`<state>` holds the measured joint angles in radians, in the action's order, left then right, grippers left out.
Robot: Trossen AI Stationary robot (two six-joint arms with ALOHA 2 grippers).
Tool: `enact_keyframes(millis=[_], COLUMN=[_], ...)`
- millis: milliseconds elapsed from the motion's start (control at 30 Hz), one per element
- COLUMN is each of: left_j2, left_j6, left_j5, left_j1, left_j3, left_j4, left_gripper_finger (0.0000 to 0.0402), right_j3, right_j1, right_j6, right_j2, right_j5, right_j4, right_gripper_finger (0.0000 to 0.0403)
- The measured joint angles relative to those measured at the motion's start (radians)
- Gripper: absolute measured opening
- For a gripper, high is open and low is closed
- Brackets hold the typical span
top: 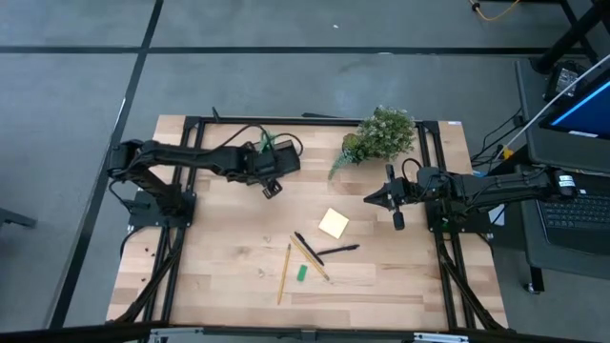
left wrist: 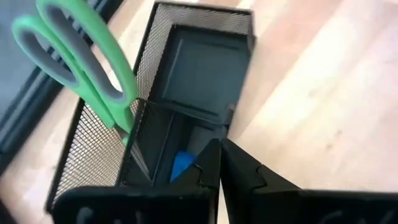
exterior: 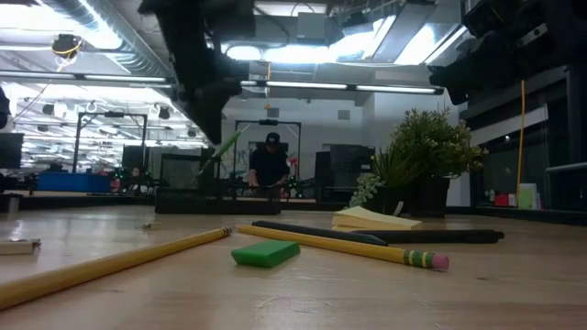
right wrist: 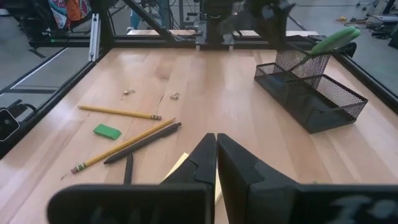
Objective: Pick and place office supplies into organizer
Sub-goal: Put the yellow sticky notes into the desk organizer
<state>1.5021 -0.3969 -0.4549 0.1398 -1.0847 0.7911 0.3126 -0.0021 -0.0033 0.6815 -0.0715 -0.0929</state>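
Observation:
The black mesh organizer (left wrist: 186,81) stands near the table's far edge. Green-handled scissors (left wrist: 81,56) stand in its mesh compartment with the handles up, and a small blue block (left wrist: 181,165) lies in a compartment beside it. My left gripper (left wrist: 217,163) hangs shut just above the organizer with nothing between its fingers. My right gripper (right wrist: 216,149) waits shut at the table's right side, also with nothing in it. A yellow sticky-note pad (top: 334,223), a green block (top: 301,272), two pencils (top: 283,272) and black pens (top: 338,251) lie on the table's near middle.
A leafy green plant (top: 381,133) stands at the far right, close to my right arm. A black frame (top: 191,122) runs along the table's edges. Bare wood shows between the organizer and the loose supplies. A person (exterior: 269,165) stands in the room beyond the table.

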Motion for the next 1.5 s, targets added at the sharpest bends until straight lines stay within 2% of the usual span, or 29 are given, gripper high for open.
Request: enact_keyframes(millis=[100, 333, 467, 667, 800, 933, 1000, 1100, 1233, 1500], left_j2=[-0.019, -0.124, -0.200, -0.268, -0.284, -0.284, -0.284, -0.284, -0.284, -0.284], left_j6=[0.000, -0.027, -0.048, -0.089, -0.120, -0.144, -0.158, -0.169, -0.169, -0.166], left_j5=[-0.047, -0.238, -0.258, -0.308, -0.370, -0.426, -0.460, -0.498, -0.504, -0.504], left_j1=[-0.049, -0.220, -0.327, -0.477, -0.563, -0.632, -0.658, -0.690, -0.713, -0.742], left_j3=[-0.013, -0.012, 0.040, 0.158, 0.220, 0.251, 0.263, 0.269, 0.270, 0.270], left_j4=[0.028, 0.020, -0.053, -0.225, -0.324, -0.354, -0.352, -0.346, -0.347, -0.338], left_gripper_finger=[0.0002, 0.0002, 0.0002, 0.0002, 0.0001, 0.0002, 0.0002, 0.0002, 0.0002, 0.0002], right_j3=[0.000, 0.000, 0.000, 0.010, 0.094, 0.238, 0.310, 0.396, 0.471, 0.599], right_j1=[0.000, 0.000, 0.008, 0.086, 0.177, 0.261, 0.281, 0.297, 0.301, 0.301], right_j6=[-0.001, 0.011, 0.078, 0.054, 0.043, 0.046, 0.077, 0.080, 0.078, 0.156], right_j2=[0.000, 0.000, 0.000, 0.019, 0.063, 0.157, 0.210, 0.284, 0.364, 0.521], right_j5=[0.000, -0.007, -0.036, -0.042, 0.047, 0.215, 0.244, 0.248, 0.247, 0.245], right_j4=[0.000, -0.032, -0.092, -0.124, -0.006, 0.241, 0.336, 0.417, 0.426, 0.567], right_gripper_finger=[0.0017, 0.0017, 0.0017, 0.0004, 0.0005, 0.0004, 0.0010, 0.0030, 0.0076, 0.0220])
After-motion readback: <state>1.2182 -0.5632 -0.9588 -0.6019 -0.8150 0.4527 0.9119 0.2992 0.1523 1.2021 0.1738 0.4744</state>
